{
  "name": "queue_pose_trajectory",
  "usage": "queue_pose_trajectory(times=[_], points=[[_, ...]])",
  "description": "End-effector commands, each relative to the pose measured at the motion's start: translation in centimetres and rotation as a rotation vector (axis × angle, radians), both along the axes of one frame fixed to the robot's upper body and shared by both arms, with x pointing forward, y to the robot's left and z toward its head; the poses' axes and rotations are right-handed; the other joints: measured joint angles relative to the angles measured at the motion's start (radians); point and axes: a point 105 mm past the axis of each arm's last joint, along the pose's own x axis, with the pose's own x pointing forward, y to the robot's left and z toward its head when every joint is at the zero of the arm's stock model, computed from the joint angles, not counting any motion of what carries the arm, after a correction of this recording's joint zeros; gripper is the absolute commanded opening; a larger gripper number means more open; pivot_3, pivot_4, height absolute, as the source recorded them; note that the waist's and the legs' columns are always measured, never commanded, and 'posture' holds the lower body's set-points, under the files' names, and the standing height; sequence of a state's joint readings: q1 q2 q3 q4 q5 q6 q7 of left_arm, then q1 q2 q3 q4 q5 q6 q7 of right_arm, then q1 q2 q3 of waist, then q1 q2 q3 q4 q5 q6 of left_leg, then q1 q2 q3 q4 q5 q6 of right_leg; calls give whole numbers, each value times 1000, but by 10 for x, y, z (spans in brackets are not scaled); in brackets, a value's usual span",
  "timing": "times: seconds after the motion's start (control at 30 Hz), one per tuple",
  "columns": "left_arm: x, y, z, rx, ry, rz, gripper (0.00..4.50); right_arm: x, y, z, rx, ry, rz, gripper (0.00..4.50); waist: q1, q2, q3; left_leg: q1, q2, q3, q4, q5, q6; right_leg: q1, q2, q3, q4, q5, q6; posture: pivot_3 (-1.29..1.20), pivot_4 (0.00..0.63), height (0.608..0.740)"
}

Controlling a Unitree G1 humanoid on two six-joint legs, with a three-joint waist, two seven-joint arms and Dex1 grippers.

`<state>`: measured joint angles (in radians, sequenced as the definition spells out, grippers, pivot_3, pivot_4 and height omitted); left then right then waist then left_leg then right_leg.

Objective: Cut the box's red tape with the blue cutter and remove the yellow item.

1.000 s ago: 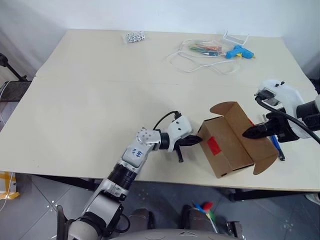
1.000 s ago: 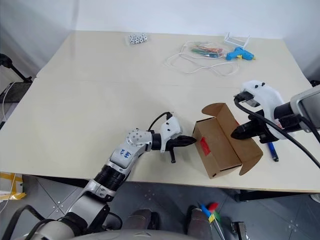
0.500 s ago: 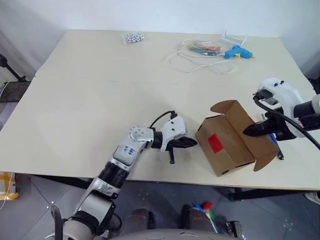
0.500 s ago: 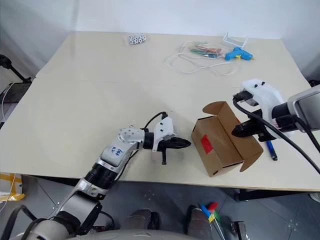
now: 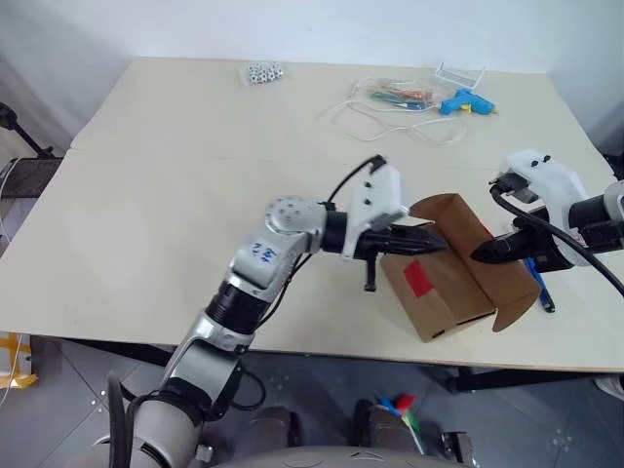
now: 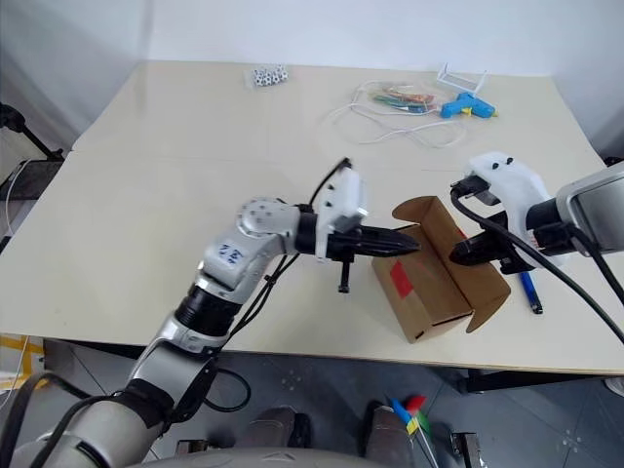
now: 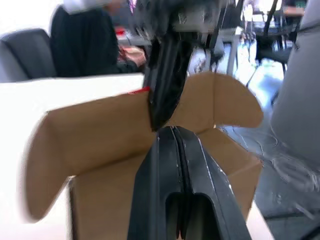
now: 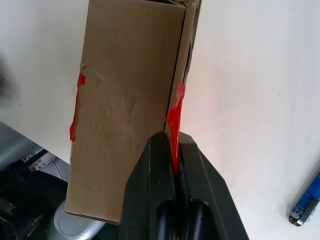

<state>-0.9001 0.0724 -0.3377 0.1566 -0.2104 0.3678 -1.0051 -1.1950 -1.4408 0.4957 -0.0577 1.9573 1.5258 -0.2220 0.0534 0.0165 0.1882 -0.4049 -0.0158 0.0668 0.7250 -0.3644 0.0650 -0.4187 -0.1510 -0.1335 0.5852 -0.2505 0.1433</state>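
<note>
Brown cardboard box on desk's near right edge, flaps open. Red tape patch on its near side, a strip on one flap edge. Blue cutter lying flat just right of box.

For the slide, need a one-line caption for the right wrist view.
Right gripper pinches the open flap's edge with red tape on the box; blue cutter lies aside on the table.
</note>
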Motion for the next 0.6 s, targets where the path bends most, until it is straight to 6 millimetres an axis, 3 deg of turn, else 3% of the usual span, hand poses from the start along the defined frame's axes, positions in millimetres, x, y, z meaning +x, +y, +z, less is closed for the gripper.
queue_pose_trajectory(times=[0.03, 0.17, 0.3, 0.47, 0.6], points=[[-2, -15, -20, 86, -32, -7, 0, -1, 4, 13, 26, -64, 16, 31, 0, 0, 0, 0, 0, 0, 0, 0, 0, 0, 0, 0, 0, 0, 0, 0, 150, 740], [-2, -21, -44, 167, -24, -1, 0, 0, 3, 11, 32, -72, 4, 31, 0, 0, 0, 0, 1, 0, 0, 0, 0, 0, 0, 0, 0, 0, 0, 0, 150, 740], [-4, -12, -60, 250, 25, 6, 0, 0, -4, 12, 34, -83, -30, 31, 1, 0, 0, 0, 1, -1, 1, 0, 0, 1, 0, 1, 0, 0, 0, 0, 150, 740], [-8, 20, -76, 350, 100, -20, 0, 7, -30, 18, -5, -105, -134, 31, -4, 0, -1, 2, 2, -1, 2, 0, 0, 2, 0, 1, 0, 0, -1, 0, 150, 740], [1, 40, -86, 399, 127, 49, 0, 14, -48, 18, -32, -102, -196, 31, 1, 1, -1, 3, 2, -2, 4, 0, 0, 4, 0, 1, -1, 0, -2, 0, 150, 740]])
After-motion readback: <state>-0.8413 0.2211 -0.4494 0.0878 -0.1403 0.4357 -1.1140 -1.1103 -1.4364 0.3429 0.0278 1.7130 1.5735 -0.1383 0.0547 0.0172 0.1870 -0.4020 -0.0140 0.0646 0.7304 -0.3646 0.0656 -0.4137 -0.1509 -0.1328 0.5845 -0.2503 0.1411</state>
